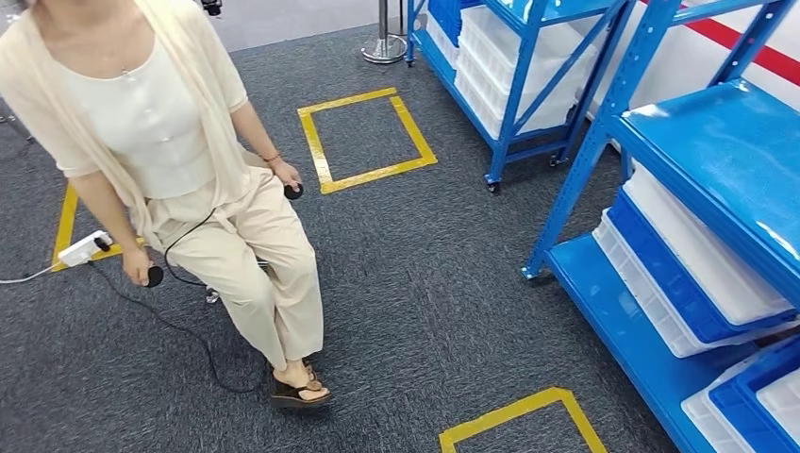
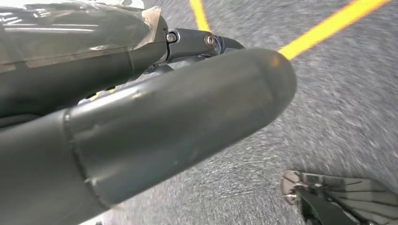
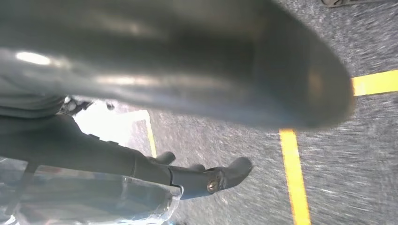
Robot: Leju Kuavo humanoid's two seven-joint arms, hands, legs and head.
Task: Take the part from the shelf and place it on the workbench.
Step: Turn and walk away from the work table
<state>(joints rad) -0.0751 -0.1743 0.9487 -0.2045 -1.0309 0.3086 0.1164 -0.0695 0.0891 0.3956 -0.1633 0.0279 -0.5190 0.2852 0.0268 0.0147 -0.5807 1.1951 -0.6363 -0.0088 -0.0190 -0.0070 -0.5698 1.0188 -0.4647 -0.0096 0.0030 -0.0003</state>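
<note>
1. from the head camera i see the blue shelf (image 1: 745,160) at about 3 o'clock, loaded with white bins (image 1: 703,250) and blue bins (image 1: 675,283); i cannot tell which of these carries the part, and nothing on it is near either hand.
2. a second blue shelf (image 1: 528,66) stands at about 1 o'clock, with more white bins (image 1: 509,57) on its lower levels.
3. my left hand (image 2: 155,126) appears in the left wrist camera as a thick grey thumb with darker fingers (image 2: 197,42) reaching out beside it over grey carpet (image 2: 338,103). i see nothing held in it, but the thumb hides too much for me to tell whether the fingers are spread or curled.
4. my right hand (image 3: 187,70) appears in the right wrist camera the same way: the thumb across the frame, dark fingers (image 3: 220,176) stretched out beyond it above the carpet. nothing shows between them; whether the hand is released or clenched i cannot tell.
5. both wrist cameras look down at the floor, with yellow tape lines (image 3: 293,173) crossing the carpet.
6. a person (image 1: 179,160) in pale clothes sits at about 10 o'clock in the head camera, holding a small black object (image 1: 294,192) in one hand and another (image 1: 155,276) in the other, with a black cable trailing on the carpet.
7. a yellow tape square (image 1: 366,140) marks the floor at 12 o'clock, another (image 1: 524,425) at 6 o'clock.
</note>
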